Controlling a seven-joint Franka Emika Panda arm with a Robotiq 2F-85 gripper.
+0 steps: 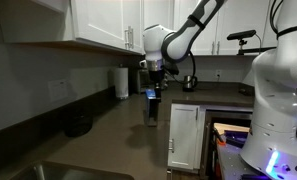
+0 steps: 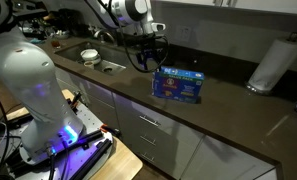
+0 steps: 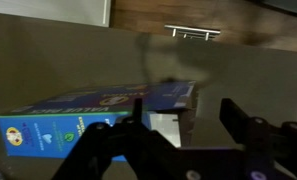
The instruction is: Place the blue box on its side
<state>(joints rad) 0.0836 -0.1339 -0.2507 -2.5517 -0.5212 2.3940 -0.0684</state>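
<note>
The blue box (image 2: 178, 85) stands on its long edge on the dark countertop (image 2: 228, 105), broad blue face upright. It also shows in an exterior view (image 1: 153, 108) seen end-on. In the wrist view the blue box (image 3: 83, 120) stands on its long edge with its white end towards my fingers. My gripper (image 2: 154, 62) is open and empty, just above the box's end nearer the sink. It shows in an exterior view (image 1: 154, 88) above the box. In the wrist view the gripper (image 3: 185, 125) has its two fingers spread wide, touching nothing.
A white paper towel roll (image 2: 271, 65) stands by the wall, also in an exterior view (image 1: 121, 82). A sink (image 2: 113, 66) and a bowl (image 2: 89, 55) lie beyond the arm. A kettle (image 1: 189, 82) stands at the back. The counter's front edge (image 2: 188, 118) is near the box.
</note>
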